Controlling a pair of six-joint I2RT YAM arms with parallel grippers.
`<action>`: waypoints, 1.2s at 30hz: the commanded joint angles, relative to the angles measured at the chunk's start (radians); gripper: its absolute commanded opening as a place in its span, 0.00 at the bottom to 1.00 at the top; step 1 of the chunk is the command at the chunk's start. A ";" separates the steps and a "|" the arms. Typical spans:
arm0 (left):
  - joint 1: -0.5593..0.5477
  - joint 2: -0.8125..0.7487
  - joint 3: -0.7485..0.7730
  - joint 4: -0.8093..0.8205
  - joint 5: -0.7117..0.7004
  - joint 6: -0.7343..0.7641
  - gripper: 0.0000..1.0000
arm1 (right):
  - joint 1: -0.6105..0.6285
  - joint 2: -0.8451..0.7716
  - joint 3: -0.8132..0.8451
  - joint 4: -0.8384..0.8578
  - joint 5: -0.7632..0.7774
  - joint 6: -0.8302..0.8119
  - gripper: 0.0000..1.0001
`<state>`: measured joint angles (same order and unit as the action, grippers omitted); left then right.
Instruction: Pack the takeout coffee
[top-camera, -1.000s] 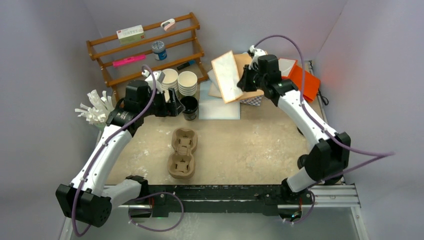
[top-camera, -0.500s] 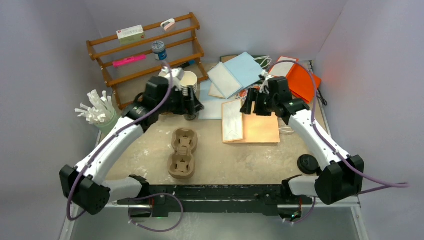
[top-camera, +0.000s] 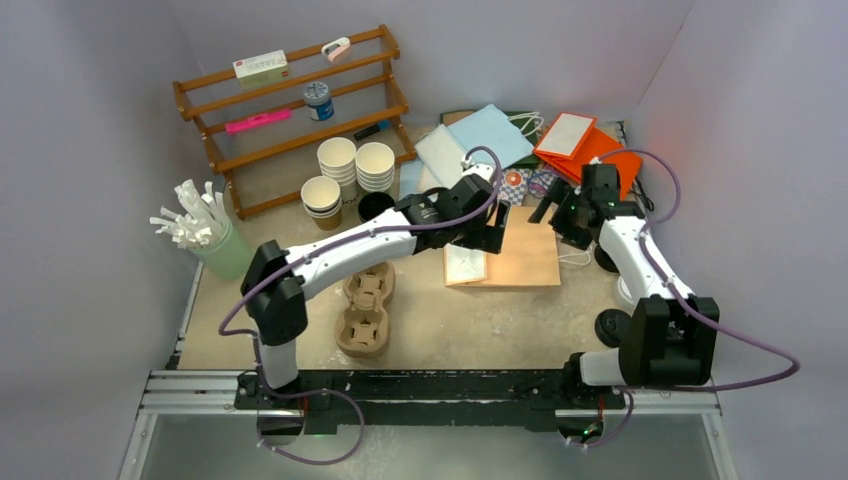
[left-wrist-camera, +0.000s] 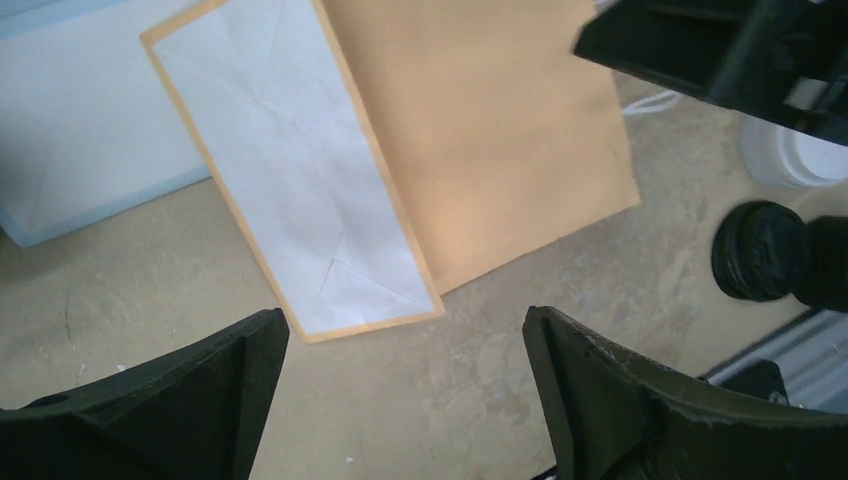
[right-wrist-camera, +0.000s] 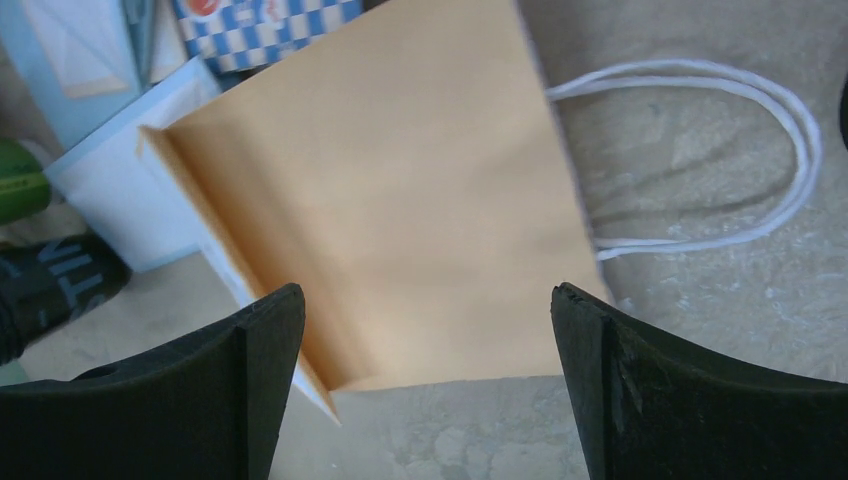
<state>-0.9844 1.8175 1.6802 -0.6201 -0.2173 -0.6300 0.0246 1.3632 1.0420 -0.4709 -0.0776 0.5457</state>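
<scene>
Two robot arms reach over a sandy tabletop. The left gripper (left-wrist-camera: 400, 318) hangs above a flat kraft paper bag (top-camera: 525, 255), its black jaws spread wide with nothing between them. The bag's white folded bottom lies right under this gripper.

The right gripper (right-wrist-camera: 428, 300) hovers just beyond, over the same bag, and its jaws are also wide apart and empty. The bag's white cord handles (right-wrist-camera: 700, 68) trail onto the table to that gripper's right.

The takeout coffee cups (top-camera: 375, 158), brown outside and white inside, stand in three stacks well off to the left gripper's left, by a wooden rack (top-camera: 290, 110). A brown pulp cup tray (top-camera: 365, 305) sits left of the gripper, closer to the arm bases.
</scene>
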 joint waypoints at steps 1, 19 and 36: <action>0.010 0.050 -0.005 0.022 -0.121 -0.105 0.94 | -0.075 0.024 -0.031 0.048 -0.036 0.051 0.95; 0.015 0.348 0.189 0.035 -0.208 -0.056 0.90 | -0.112 0.205 0.039 0.091 -0.026 -0.089 0.95; 0.049 0.324 0.166 0.024 -0.201 0.068 0.18 | -0.111 0.264 0.020 0.101 -0.108 -0.098 0.89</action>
<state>-0.9554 2.1769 1.8225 -0.5941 -0.4267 -0.6132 -0.0818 1.6615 1.0451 -0.3553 -0.1425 0.4667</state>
